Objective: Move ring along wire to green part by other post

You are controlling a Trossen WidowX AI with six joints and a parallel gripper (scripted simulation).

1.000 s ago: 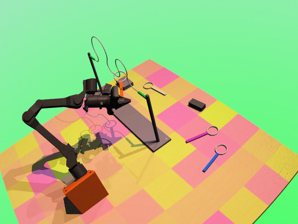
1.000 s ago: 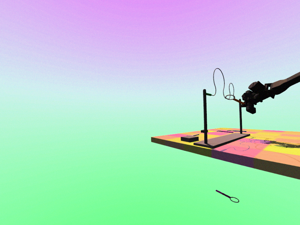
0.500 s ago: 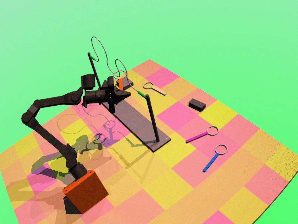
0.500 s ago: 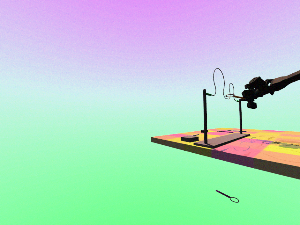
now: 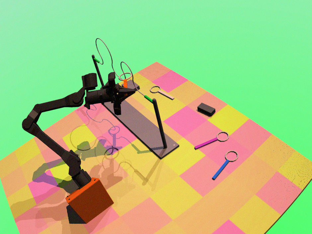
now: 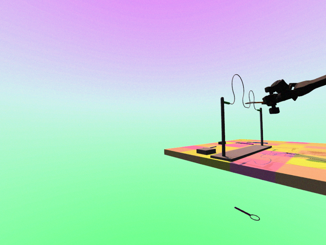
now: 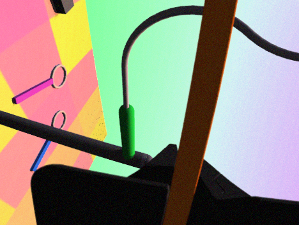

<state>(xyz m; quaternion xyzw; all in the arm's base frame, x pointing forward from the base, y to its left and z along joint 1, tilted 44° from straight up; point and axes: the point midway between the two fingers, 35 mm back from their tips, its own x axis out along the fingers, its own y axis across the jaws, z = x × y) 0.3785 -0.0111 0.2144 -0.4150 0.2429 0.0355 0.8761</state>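
My gripper (image 5: 130,92) (image 6: 264,101) (image 7: 177,152) is shut on the orange handle (image 5: 125,83) (image 6: 259,102) (image 7: 207,96). The pale ring (image 5: 125,73) is nearly level, around the grey wire (image 5: 111,54) (image 6: 242,89) (image 7: 124,77) at the low stretch between the tall loop and the smaller loop. Whether ring and wire touch cannot be told. One green part (image 5: 148,98) (image 7: 126,131) joins the right post (image 5: 159,123) (image 6: 261,126); the other green part (image 5: 96,60) (image 6: 226,102) joins the far post (image 5: 98,71) (image 6: 222,126). The ring is out of the wrist view.
The posts stand on a grey base (image 5: 143,125) (image 6: 242,153). Beyond it lie a grey block (image 5: 133,84) (image 6: 206,151), a pale-handled ring (image 5: 166,95), a black block (image 5: 205,109), a magenta-handled ring (image 5: 206,143) (image 7: 33,91) and a blue-handled ring (image 5: 220,169) (image 7: 40,155).
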